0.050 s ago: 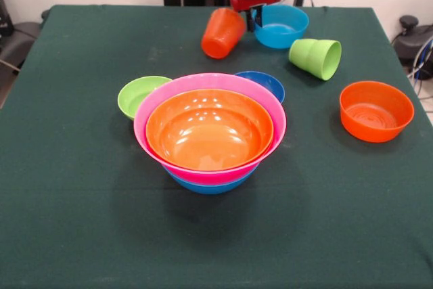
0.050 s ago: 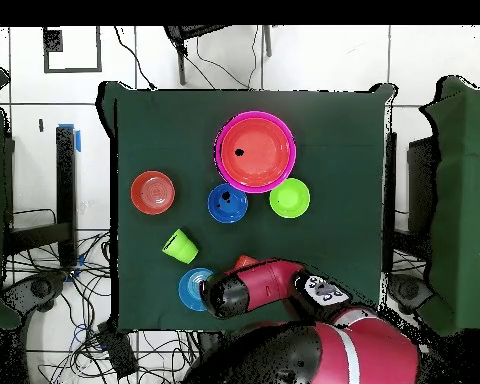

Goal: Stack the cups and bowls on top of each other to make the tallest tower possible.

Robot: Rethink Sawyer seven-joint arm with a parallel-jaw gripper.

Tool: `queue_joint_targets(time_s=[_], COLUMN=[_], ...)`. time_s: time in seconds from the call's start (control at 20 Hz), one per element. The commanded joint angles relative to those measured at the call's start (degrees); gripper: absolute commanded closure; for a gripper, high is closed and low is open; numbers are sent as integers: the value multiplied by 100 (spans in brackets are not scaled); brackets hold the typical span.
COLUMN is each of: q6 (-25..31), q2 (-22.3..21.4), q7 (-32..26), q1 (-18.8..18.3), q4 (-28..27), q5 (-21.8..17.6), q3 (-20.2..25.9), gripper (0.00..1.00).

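The tower (image 1: 210, 133) stands mid-table: a large orange bowl nested in a pink one, nested in a blue one; it shows too in the overhead view (image 2: 254, 150). An orange cup (image 1: 222, 32) and a lime-green cup (image 1: 316, 57) lie tipped on their sides at the far side. Between them sits a light-blue bowl (image 1: 281, 26). My gripper (image 1: 254, 18) hangs low with this bowl's left rim between its fingers, and it is closed. In the overhead view the gripper (image 2: 222, 293) is at the light-blue bowl (image 2: 192, 288), and the arm covers part of the orange cup (image 2: 246, 262).
A small lime-green bowl (image 1: 139, 96) touches the tower's left side. A small dark-blue bowl (image 1: 264, 82) sits just behind the tower. A small orange bowl (image 1: 375, 109) stands alone at the right. The table is covered with a dark green cloth (image 1: 81, 221).
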Motion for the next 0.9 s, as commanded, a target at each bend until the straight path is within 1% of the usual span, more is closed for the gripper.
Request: queue_joint_targets(time_s=[0.05, 0.3, 0.45, 0.55, 0.9], q6=[-221, -221, -78, -65, -243], q2=[5, 10, -13, -1, 4], q7=[-82, -82, -85, -97, -42], q1=[-34, -60, 14, -1, 38], q4=[-463, -449, -484, -492, -530], q5=[-261, -267, -256, -246, -295], q3=[497, 503, 421, 440, 438], gripper=[100, 100, 100, 100, 100])
